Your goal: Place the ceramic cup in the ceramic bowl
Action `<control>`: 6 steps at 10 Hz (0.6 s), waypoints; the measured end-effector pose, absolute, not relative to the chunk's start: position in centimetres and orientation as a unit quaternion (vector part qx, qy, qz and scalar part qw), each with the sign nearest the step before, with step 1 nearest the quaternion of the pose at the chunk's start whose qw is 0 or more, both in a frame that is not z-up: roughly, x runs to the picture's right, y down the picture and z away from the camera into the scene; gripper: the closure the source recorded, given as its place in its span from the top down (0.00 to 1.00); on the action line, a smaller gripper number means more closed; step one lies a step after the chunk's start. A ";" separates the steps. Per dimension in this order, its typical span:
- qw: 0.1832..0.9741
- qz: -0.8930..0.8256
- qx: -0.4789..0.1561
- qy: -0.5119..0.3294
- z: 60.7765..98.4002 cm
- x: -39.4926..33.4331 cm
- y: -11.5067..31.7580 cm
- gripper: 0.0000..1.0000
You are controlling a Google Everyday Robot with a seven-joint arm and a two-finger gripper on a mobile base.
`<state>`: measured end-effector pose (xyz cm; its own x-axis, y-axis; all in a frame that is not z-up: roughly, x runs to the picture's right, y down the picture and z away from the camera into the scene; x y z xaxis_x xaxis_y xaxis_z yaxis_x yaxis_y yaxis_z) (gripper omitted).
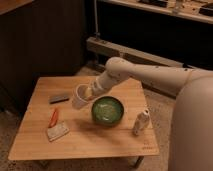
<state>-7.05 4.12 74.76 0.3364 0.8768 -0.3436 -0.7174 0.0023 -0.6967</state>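
Observation:
The white ceramic cup is tilted, its wide mouth facing up and to the right, held just left of the bowl and above the table. My gripper comes in from the right at the cup's mouth and is shut on its rim. The dark green ceramic bowl, speckled lighter green inside, sits on the wooden table right of the cup and below my arm.
A small slim white bottle stands right of the bowl. An orange-handled scraper lies at the front left. A dark flat block lies at the back left. A dark cabinet wall and a shelf stand behind the table.

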 end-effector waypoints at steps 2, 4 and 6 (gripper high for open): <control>0.703 0.579 -0.404 -0.090 74.2 -3.1 4.4 0.20; 0.700 0.594 -0.388 -0.083 74.1 0.4 4.8 0.20; 0.696 0.601 -0.383 -0.081 75.3 2.0 4.6 0.20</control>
